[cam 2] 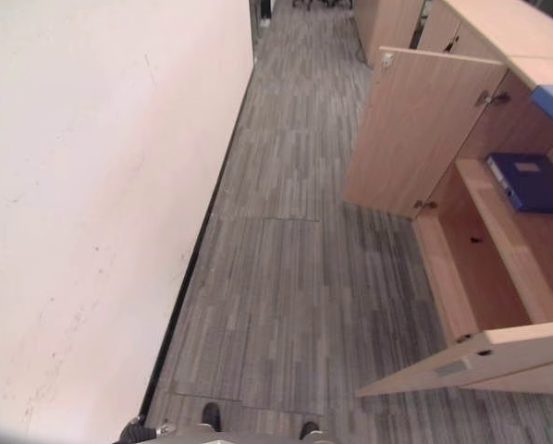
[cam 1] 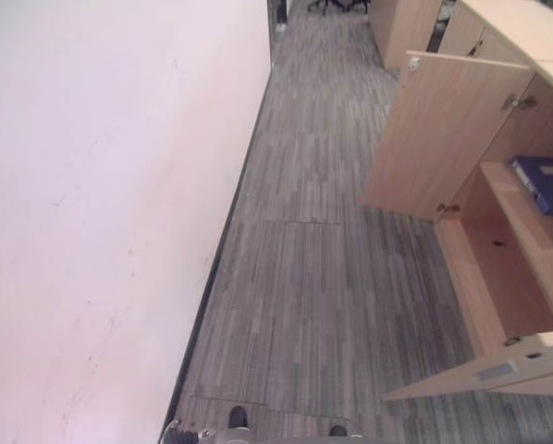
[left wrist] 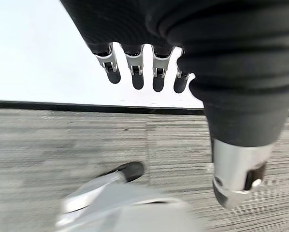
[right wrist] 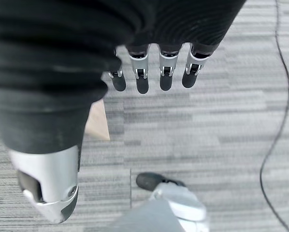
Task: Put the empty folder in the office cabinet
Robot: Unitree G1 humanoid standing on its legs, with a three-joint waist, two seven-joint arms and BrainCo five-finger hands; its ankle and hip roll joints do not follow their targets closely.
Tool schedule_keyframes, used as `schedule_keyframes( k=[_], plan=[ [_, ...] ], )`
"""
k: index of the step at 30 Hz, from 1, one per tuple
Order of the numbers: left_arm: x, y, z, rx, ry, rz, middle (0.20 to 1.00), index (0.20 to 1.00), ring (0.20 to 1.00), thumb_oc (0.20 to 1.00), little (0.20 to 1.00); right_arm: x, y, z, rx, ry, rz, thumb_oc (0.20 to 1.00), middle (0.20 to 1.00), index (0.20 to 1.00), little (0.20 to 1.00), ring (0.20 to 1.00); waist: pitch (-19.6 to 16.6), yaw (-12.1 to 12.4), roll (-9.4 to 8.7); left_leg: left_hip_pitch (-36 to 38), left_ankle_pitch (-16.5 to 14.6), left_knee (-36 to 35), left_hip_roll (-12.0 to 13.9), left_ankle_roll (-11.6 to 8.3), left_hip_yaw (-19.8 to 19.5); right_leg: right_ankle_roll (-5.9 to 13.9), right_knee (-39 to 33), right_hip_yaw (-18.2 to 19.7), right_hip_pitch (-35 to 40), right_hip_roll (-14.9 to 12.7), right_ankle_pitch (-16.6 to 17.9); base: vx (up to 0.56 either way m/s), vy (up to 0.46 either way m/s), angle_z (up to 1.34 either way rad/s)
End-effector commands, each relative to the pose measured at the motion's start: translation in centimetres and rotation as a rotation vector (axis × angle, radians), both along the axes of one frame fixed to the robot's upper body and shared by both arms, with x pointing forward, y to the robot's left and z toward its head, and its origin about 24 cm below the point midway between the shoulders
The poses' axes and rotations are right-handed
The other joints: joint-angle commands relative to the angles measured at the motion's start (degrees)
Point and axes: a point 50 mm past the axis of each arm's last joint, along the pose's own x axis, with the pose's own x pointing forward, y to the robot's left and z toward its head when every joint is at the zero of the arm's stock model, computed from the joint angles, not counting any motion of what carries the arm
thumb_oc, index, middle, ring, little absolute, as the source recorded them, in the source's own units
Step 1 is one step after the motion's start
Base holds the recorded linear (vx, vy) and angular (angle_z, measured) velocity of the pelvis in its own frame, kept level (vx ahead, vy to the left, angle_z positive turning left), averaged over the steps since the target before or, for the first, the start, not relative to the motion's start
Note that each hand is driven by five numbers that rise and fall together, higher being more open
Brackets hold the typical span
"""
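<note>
**Folder on cabinet shelf; both hands empty**

The office cabinet (cam 1: pixel 498 231) stands to the robot's right with both doors swung open over the grey striped carpet (cam 1: pixel 323 277). A blue folder (cam 2: pixel 528 181) lies flat on the upper shelf inside, toward the back. A white wall (cam 1: pixel 101 203) runs along the left. The left hand (left wrist: pixel 139 72) hangs above the carpet, fingers relaxed and straight, holding nothing. The right hand (right wrist: pixel 154 72) hangs likewise over the carpet, fingers extended, thumb apart, holding nothing.
</note>
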Motion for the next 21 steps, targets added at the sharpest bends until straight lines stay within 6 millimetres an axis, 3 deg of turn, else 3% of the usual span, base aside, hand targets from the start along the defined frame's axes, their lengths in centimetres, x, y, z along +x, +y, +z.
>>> schedule_keyframes(
  k=[1,3,4,5,8,9,10,12,14,15,19,21],
  plan=[
    [0.6,1.8,0.6,0.056,-0.022,-0.043,1.000,1.000,1.000,1.000,1.000,3.0,1.3,0.0,0.027,-0.037,0.074,1.000,1.000,1.000,1.000,1.000,1.19,1.98,-2.70,-2.78,-4.67,0.21,-5.01,3.27,0.16,7.24,-3.05,1.05,3.64,-12.41,7.93,0.06,0.290,-0.29],
    [0.4,1.8,0.5,0.053,-0.012,-0.049,1.000,1.000,1.000,1.000,1.000,3.8,1.6,0.0,0.033,-0.054,0.101,1.000,1.000,1.000,1.000,1.000,1.59,2.36,-2.18,-1.42,-6.59,0.21,-7.37,4.50,1.29,7.21,0.37,-3.10,3.35,-15.87,10.24,0.12,0.385,-0.16],
    [0.4,2.2,0.6,0.062,-0.004,-0.068,1.000,1.000,1.000,1.000,1.000,5.0,2.5,0.1,0.043,-0.074,0.194,1.000,1.000,1.000,1.000,1.000,2.27,2.55,-1.82,0.72,-8.52,0.21,-7.98,4.69,1.91,6.98,5.03,-6.18,3.32,-17.31,10.14,0.16,0.383,-0.01],
    [0.3,2.3,0.7,0.068,0.001,-0.082,1.000,1.000,1.000,1.000,1.000,5.6,2.8,0.1,0.046,-0.076,0.243,1.000,1.000,1.000,1.000,1.000,2.62,2.56,-1.85,1.40,-8.89,0.21,-8.14,4.99,1.98,6.59,6.71,-6.77,3.13,-17.35,9.87,0.15,0.295,-0.06],
    [0.4,3.4,1.0,0.101,0.001,-0.101,1.000,1.000,1.000,1.000,1.000,8.6,4.4,0.6,0.056,-0.145,0.388,1.000,1.000,1.000,1.000,1.000,4.25,2.87,-2.14,2.90,-9.63,0.21,-7.93,5.25,3.85,6.21,8.26,-9.54,1.24,-15.38,9.36,0.04,0.102,-0.01],
    [0.4,3.4,1.0,0.101,0.001,-0.101,1.000,1.000,1.000,1.000,1.000,8.6,4.4,0.6,0.056,-0.145,0.388,1.000,1.000,1.000,1.000,1.000,4.27,2.87,-2.13,2.91,-9.64,0.21,-7.89,5.23,3.87,6.19,8.24,-9.53,1.25,-15.33,9.36,0.01,0.049,-0.15],
    [0.6,3.7,1.2,0.102,-0.011,-0.073,1.000,1.000,1.000,1.000,1.000,10.6,5.1,1.2,0.072,-0.211,0.407,1.000,1.000,1.000,1.000,1.000,5.42,2.83,-1.90,3.35,-9.82,0.21,-7.42,4.99,5.00,5.70,6.76,-10.87,-2.09,-12.01,8.45,0.01,0.017,-0.21],
    [0.4,3.7,1.1,0.100,-0.006,-0.057,1.000,1.000,1.000,1.000,1.000,11.7,5.7,1.5,0.085,-0.250,0.408,1.000,1.000,1.000,1.000,1.000,6.29,2.65,-1.86,4.38,-9.92,0.21,-7.40,4.82,5.37,5.65,3.62,-10.64,-3.36,-9.30,8.19,0.06,-0.010,-0.43],
    [0.5,3.6,1.1,0.094,-0.007,-0.051,1.000,1.000,1.000,1.000,1.000,12.6,6.1,1.9,0.100,-0.290,0.410,1.000,1.000,1.000,1.000,1.000,7.39,2.26,-2.24,5.53,-10.48,0.21,-7.54,4.71,5.46,5.70,0.01,-9.48,-6.22,-5.90,9.51,0.13,-0.069,-0.31],
    [0.5,3.4,1.0,0.088,-0.002,-0.056,1.000,1.000,1.000,1.000,1.000,13.2,6.3,2.2,0.103,-0.317,0.420,1.000,1.000,1.000,1.000,1.000,7.87,1.90,-2.87,6.75,-11.30,0.21,-7.85,4.62,5.50,6.57,-3.97,-9.94,-7.98,-4.46,11.96,0.18,-0.110,0.00],
    [0.6,3.2,0.9,0.073,-0.001,-0.035,1.000,1.000,1.000,1.000,1.000,13.6,6.2,2.4,0.100,-0.327,0.439,1.000,1.000,1.000,1.000,1.000,7.82,1.31,-4.04,8.71,-12.64,0.21,-7.74,4.22,5.14,7.31,-7.51,-9.31,-9.27,-3.17,13.78,0.20,-0.128,0.03],
    [0.6,3.1,0.8,0.073,0.004,-0.032,1.000,1.000,1.000,1.000,1.000,13.0,6.2,2.1,0.101,-0.310,0.441,1.000,1.000,1.000,1.000,1.000,7.16,1.15,-4.81,9.85,-13.67,0.21,-7.58,4.05,4.86,6.59,-7.48,-8.60,-8.27,-2.67,13.38,0.25,-0.169,-0.03]
  ],
)
